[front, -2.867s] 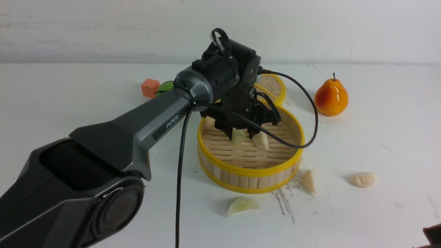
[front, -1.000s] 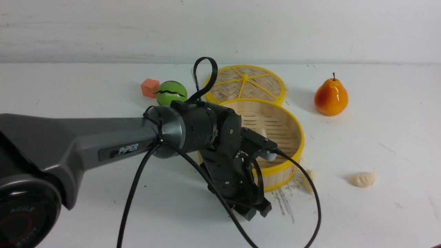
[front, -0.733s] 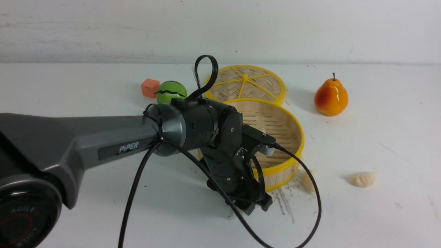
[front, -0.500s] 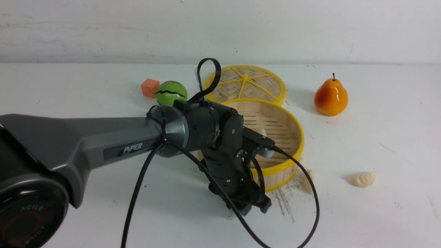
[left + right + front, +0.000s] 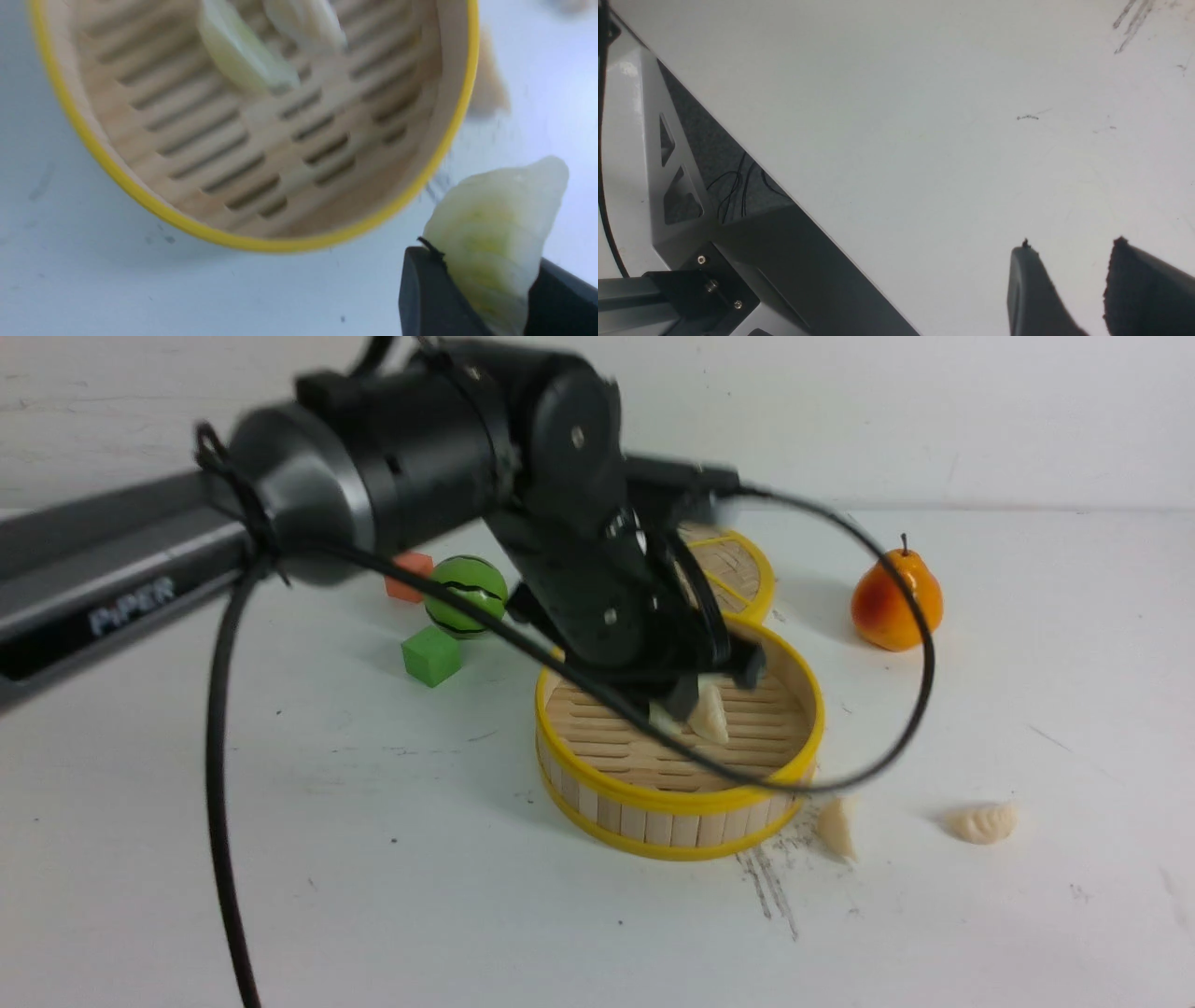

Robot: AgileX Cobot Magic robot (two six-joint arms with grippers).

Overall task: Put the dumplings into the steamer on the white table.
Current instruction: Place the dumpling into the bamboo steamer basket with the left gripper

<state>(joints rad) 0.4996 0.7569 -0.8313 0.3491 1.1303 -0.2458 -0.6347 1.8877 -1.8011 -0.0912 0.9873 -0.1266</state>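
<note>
My left gripper [image 5: 486, 273] is shut on a pale greenish dumpling [image 5: 500, 219], which sticks out from between the two dark fingers. In the front view this gripper [image 5: 711, 686] hangs high over the steamer [image 5: 672, 798], a round bamboo basket with yellow rims. Two dumplings [image 5: 709, 714] [image 5: 665, 719] lie on its slatted floor, and the left wrist view shows them too [image 5: 243, 51] [image 5: 303, 18]. On the white table [image 5: 1027, 915], two more dumplings [image 5: 837, 826] [image 5: 982, 822] lie to the steamer's right. My right gripper [image 5: 1071, 252] is open over bare table, with nothing in it.
The woven lid [image 5: 742, 569] lies behind the steamer. An orange pear [image 5: 896, 597] stands at the back right. A green ball [image 5: 465, 593], a green cube [image 5: 430, 655] and an orange cube [image 5: 411, 588] sit left of the steamer. The table edge [image 5: 784, 196] runs near my right gripper.
My left gripper closed on the dumpling lying in front of the steamer, then rose and swung back over the basket with it. That spot on the table is bare now.
</note>
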